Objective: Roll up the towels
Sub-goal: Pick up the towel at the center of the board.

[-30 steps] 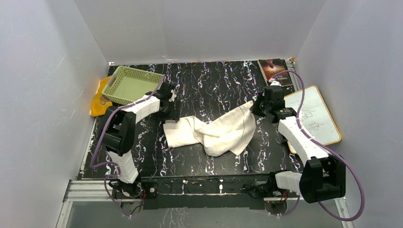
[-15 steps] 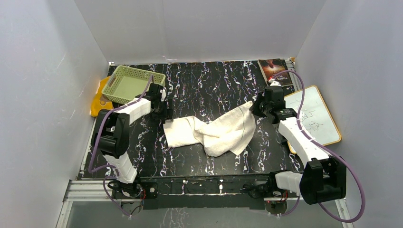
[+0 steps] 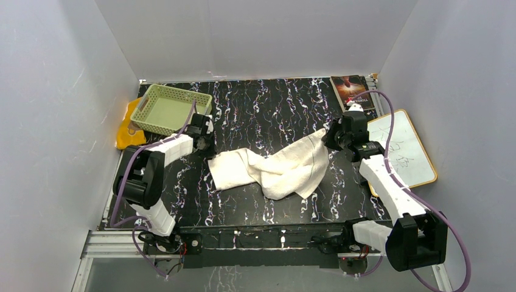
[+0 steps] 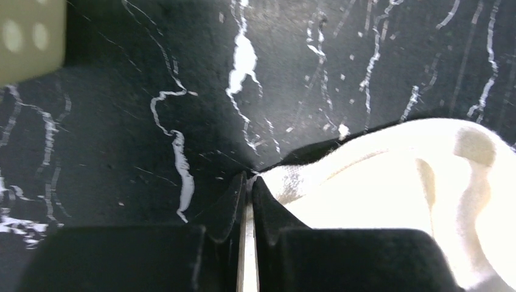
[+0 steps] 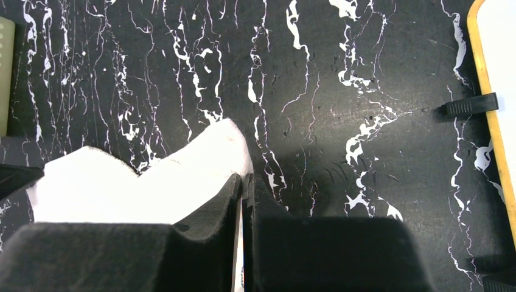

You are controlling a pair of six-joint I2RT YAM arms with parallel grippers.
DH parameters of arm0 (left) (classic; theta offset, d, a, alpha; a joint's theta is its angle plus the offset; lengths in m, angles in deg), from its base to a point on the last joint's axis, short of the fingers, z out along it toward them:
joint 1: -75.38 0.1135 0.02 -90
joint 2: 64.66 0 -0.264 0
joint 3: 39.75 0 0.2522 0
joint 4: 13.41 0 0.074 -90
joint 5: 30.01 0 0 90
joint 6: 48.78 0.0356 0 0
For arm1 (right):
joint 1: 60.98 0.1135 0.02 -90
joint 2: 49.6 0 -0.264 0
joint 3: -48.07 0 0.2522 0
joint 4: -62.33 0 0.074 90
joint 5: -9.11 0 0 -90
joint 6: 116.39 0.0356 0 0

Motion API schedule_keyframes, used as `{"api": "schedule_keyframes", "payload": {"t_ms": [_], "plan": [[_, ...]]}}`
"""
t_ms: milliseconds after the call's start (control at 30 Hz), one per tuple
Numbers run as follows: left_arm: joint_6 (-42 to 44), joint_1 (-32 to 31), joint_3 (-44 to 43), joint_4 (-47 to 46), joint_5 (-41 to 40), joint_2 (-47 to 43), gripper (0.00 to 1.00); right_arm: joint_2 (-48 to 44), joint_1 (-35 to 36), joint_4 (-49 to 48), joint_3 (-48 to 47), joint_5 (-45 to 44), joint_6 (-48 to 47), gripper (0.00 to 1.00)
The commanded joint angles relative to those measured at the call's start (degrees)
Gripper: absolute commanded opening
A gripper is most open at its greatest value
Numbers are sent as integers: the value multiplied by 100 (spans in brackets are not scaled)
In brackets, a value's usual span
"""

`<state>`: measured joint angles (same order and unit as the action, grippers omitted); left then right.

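A cream-white towel (image 3: 277,169) lies crumpled across the middle of the black marbled table. My left gripper (image 3: 207,148) is shut on its far-left corner; in the left wrist view the jaws (image 4: 249,180) pinch the towel (image 4: 389,188) edge. My right gripper (image 3: 329,137) is shut on the towel's far-right corner, and the right wrist view shows the cloth (image 5: 146,182) running into the closed jaws (image 5: 245,178). An orange-yellow towel (image 3: 125,131) sticks out from under the basket at the far left, mostly hidden.
A pale green slotted basket (image 3: 171,108) stands at the back left, its corner (image 4: 30,30) seen from the left wrist. A book (image 3: 352,90) lies at the back right. A yellow-framed whiteboard (image 3: 403,149) sits on the table's right side. Grey walls enclose three sides.
My left gripper has shut on the cream-white towel's left corner. The right gripper has kept its grip, barely shifting.
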<state>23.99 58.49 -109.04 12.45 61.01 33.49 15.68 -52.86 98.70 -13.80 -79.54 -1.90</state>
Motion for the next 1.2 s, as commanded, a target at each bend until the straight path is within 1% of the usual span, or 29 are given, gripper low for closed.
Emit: {"api": "schedule_keyframes", "payload": {"t_ms": [0, 100, 200, 367, 500, 633, 700, 800, 867, 933, 1000, 1100, 1167], "plan": [[-441, -222, 506, 507, 887, -56, 0, -177, -30, -75, -328, -130, -70, 0], [-376, -199, 331, 733, 705, -388, 0, -214, -35, -55, -407, -162, -83, 0], [-247, -40, 33, 1059, 545, -782, 0, -258, -30, -59, -529, -188, -89, 0], [-65, 610, -684, 1355, 338, -1727, 0, -369, -34, -224, -966, -323, -87, 0], [123, 1079, -1691, 1699, 190, -2101, 0, -483, -37, -488, -1430, -378, -83, 0], [302, 1236, -2896, 2047, 131, -2126, 0, -555, -39, -626, -2042, -303, -166, 0], [415, 1255, -3296, 2051, 171, -2200, 0, -660, -34, -848, -2206, -137, -274, 0], [660, 1253, -3722, 1812, 160, -2472, 0, -913, -38, -1324, -2400, 233, -460, 0], [799, 1258, -4157, 1823, -110, -2626, 0, -1007, -38, -1306, -2780, 464, -614, 0], [929, 1258, -4796, 1981, -485, -2775, 0, -1143, -35, -1192, -3151, 552, -742, 0], [1024, 1257, -5218, 1986, -734, -3003, 0, -1385, -38, -1282, -3298, 568, -816, 0], [1030, 1250, -5370, 1879, -1028, -3461, 0, -1759, -36, -1443, -3326, 690, -859, 0], [1025, 1249, -5058, 1741, -1045, -3850, 0, -1950, -30, -1441, -3327, 855, -867, 0]]}}
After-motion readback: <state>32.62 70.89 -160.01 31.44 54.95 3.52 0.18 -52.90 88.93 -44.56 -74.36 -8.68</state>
